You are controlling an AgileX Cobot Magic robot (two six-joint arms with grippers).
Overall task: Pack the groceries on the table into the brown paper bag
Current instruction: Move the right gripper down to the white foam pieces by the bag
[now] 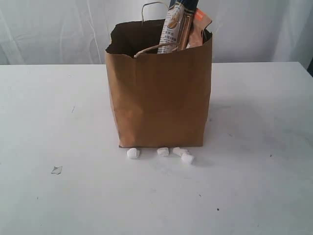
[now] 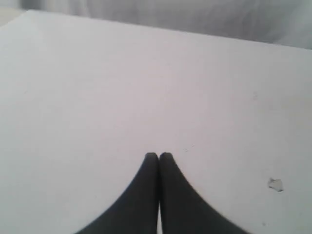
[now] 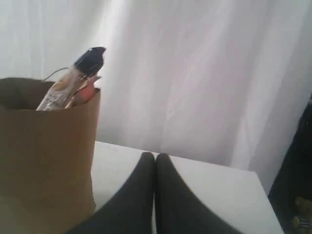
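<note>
Brown paper bag [image 1: 159,98] upright on table [image 1: 49,122], pasta packet [image 1: 171,29] protruding; left fingers [image 2: 144,195] closed, right fingers [image 3: 139,195] closed, empty.

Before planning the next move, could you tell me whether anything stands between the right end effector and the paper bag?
Nothing visible does: the right wrist view shows only bare table between the shut right end effector and the bag. Small white lumps lie at its base.

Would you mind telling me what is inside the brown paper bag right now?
The pasta packet and the kraft pouch with orange label stick out of the brown paper bag; anything lower is hidden by its walls.
</note>
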